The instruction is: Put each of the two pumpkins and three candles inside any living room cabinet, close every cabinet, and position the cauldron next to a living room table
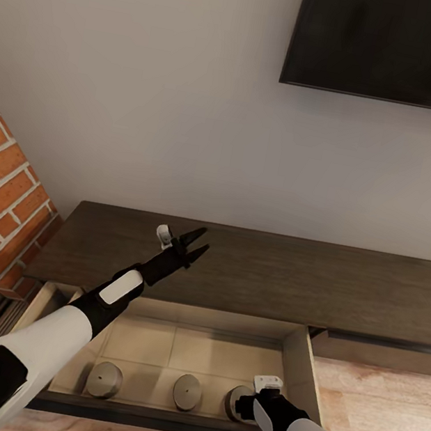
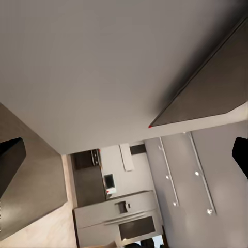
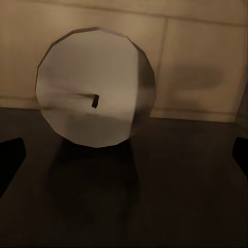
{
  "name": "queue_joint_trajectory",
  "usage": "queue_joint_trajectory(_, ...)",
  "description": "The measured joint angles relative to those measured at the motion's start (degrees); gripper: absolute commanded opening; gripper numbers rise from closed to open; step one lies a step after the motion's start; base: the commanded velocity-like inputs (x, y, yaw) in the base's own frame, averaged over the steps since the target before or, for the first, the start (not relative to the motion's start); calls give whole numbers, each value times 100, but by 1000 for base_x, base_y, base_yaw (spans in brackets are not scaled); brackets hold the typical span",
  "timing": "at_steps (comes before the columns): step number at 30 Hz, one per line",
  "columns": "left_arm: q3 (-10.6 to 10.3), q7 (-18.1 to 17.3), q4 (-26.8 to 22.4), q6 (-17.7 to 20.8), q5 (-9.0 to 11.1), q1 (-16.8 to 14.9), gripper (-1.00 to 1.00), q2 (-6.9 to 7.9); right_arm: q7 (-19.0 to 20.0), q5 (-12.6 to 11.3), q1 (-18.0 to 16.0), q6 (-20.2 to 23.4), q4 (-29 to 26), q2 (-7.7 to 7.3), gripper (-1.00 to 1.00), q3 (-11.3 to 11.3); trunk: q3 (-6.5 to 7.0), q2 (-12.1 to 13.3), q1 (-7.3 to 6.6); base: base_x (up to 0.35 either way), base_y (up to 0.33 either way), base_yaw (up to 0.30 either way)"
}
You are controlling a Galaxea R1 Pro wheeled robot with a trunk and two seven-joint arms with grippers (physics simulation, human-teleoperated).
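The cabinet (image 1: 262,273) stands against the wall with 1 drawer (image 1: 300,361) pulled out, its pale beige floor showing. 3 candles stand in a row along the drawer's near edge: the left candle (image 1: 104,379), the middle candle (image 1: 188,391) and the right candle (image 1: 236,402). The right gripper (image 1: 246,408) hangs just beside the right candle, at its near-right side; in the right wrist view that candle (image 3: 95,88) sits ahead between the spread finger tips, wick toward the camera, and nothing is pinched. The left gripper (image 1: 196,242) is raised above the cabinet top, well apart from the candles, its 2 fingers spread and empty. A dark television (image 1: 394,45) hangs on the wall above, and a brick column (image 1: 0,192) stands left of the cabinet.
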Motion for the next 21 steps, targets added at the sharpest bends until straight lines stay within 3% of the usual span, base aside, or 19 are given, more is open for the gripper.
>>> queue_joint_trajectory(8, 8, 20, 33, 9, 30, 0, 100, 19, 2, 1, -2, -8, -41, -36, 100, -11, 0, 0, 0, 0, 0, 0)
queue_joint_trajectory(16, 9, 32, 43, 7, 30, 0, 100, -4, -8, -15, -23, 49, -622, -69, 100, -30, 0, 0, 0, 0, 0, 0)
queue_joint_trajectory(21, 9, 33, 42, 9, 30, 0, 100, -9, 68, -31, -26, 70, -937, -244, 100, -46, 0, 0, 0, 0, 0, 0)
